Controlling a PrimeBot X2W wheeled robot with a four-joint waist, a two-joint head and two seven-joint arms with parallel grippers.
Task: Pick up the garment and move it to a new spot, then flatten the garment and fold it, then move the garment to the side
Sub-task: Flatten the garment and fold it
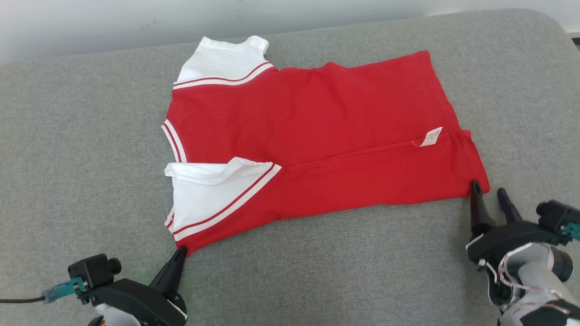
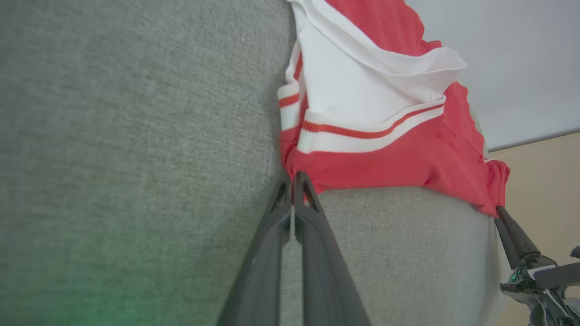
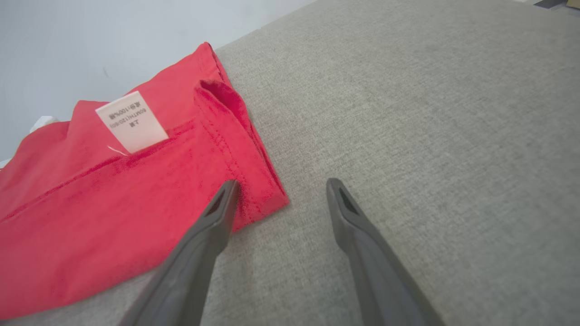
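The garment (image 1: 317, 136) is a red top with white, red-striped sleeves, lying flat on the grey cushion with its near long edge folded up over the middle. My left gripper (image 1: 181, 251) is shut on its near left corner, below the white sleeve; in the left wrist view the closed tips (image 2: 294, 176) pinch the red edge of the garment (image 2: 385, 154). My right gripper (image 1: 487, 190) stands open at the near right hem corner. In the right wrist view one finger (image 3: 222, 203) rests on the garment (image 3: 113, 203) and the other lies on bare cushion.
The grey cushion (image 1: 68, 158) stretches wide to the left, right and front of the garment. A pale wall (image 1: 90, 22) runs behind its far edge. A white care label (image 1: 431, 136) sticks up near the right hem.
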